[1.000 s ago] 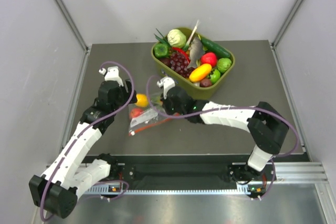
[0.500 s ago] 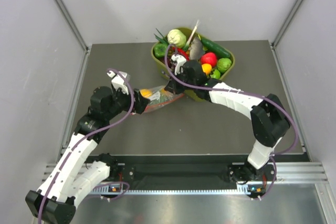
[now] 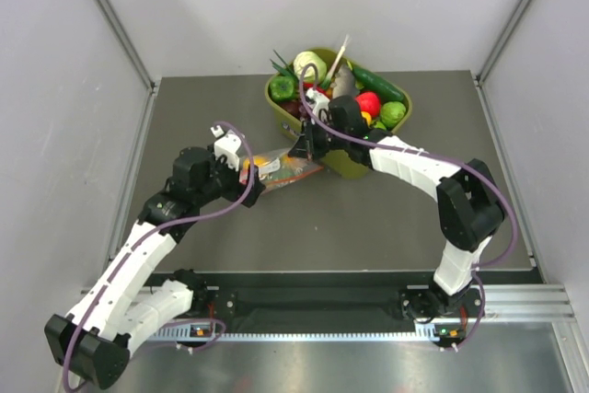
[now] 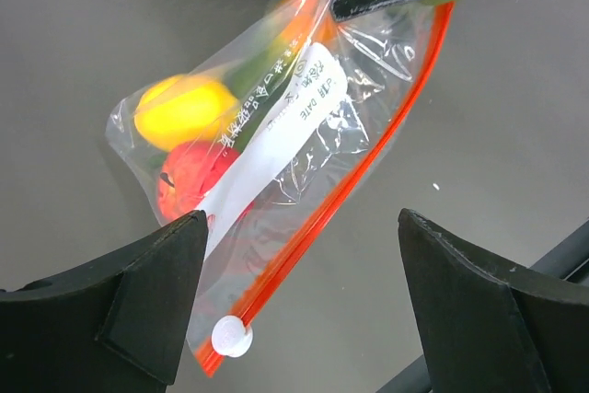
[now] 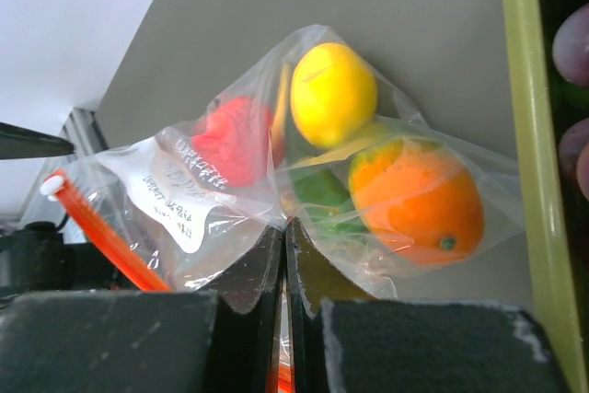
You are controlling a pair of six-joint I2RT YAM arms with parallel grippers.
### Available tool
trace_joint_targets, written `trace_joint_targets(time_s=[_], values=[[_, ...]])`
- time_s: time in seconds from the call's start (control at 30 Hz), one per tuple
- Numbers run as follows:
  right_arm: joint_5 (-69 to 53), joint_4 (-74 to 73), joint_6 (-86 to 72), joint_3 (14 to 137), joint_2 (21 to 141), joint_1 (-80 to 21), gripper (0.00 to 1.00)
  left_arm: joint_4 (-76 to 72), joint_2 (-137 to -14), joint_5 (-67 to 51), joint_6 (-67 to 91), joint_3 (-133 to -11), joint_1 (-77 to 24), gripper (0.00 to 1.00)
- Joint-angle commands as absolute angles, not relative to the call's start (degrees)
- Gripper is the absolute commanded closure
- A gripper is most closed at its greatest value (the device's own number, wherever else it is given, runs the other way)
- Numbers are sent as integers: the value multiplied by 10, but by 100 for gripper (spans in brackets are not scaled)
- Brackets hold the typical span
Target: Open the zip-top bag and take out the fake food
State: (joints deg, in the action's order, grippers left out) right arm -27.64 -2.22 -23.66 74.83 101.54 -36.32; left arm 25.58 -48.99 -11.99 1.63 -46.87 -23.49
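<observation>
The zip-top bag is pinched at its film by my right gripper, just left of the tub. In the right wrist view the right gripper is shut on the plastic. Inside the bag are a yellow lemon, a red fruit, an orange-and-green fruit and a green piece. My left gripper is open. Its fingers stand on either side of the orange-red zip strip, near the white slider. The left gripper touches nothing.
The olive-green tub stands at the back right of the bag. It holds cabbage, purple grapes and other toy food. Its rim is right beside the bag. Grey walls close in the table on three sides.
My right gripper has carried the bag back, up against the tub. My left gripper has moved to the right and now straddles the zip end.
</observation>
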Motion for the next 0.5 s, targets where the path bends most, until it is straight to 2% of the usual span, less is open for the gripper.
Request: trace_joint_targets(time_s=[0.0,0.27,0.47], values=[[-314,-5,-255,785,1021,-352,100,254,-494,-108,-11,-486,-245,11],[-332,-10,-265,802,1031,-339,100,267,-509,-46,-31,-478,-315,16],[-349,-4,-276,800,1030,-335,100,279,-541,37,-33,-484,-330,24]])
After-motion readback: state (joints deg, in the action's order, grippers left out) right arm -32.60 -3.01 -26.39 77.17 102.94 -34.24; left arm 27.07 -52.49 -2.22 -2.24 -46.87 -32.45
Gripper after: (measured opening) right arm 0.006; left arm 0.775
